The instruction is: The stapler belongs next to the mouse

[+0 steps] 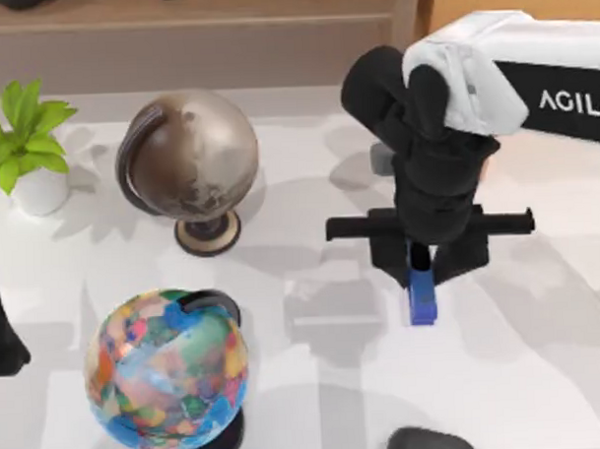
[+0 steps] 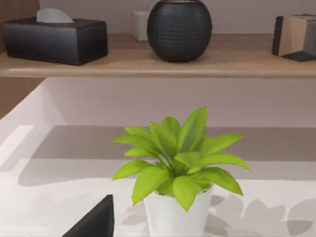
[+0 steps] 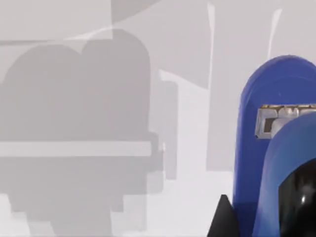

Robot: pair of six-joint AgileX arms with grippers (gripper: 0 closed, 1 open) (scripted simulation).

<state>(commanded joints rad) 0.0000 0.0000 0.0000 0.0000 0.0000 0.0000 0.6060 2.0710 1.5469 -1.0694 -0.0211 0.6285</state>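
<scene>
Right end effector pinching stapler, which hangs just below it above the worktop. Mouse lies nearer us. We should carry low and set down beside it, not touching. Left arm parked.

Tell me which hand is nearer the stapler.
Right. The right hand sits directly over the stapler, its fingers straddling the blue bar near the table's middle. The left arm is parked at the table's left edge, beyond the colourful globe.
</scene>
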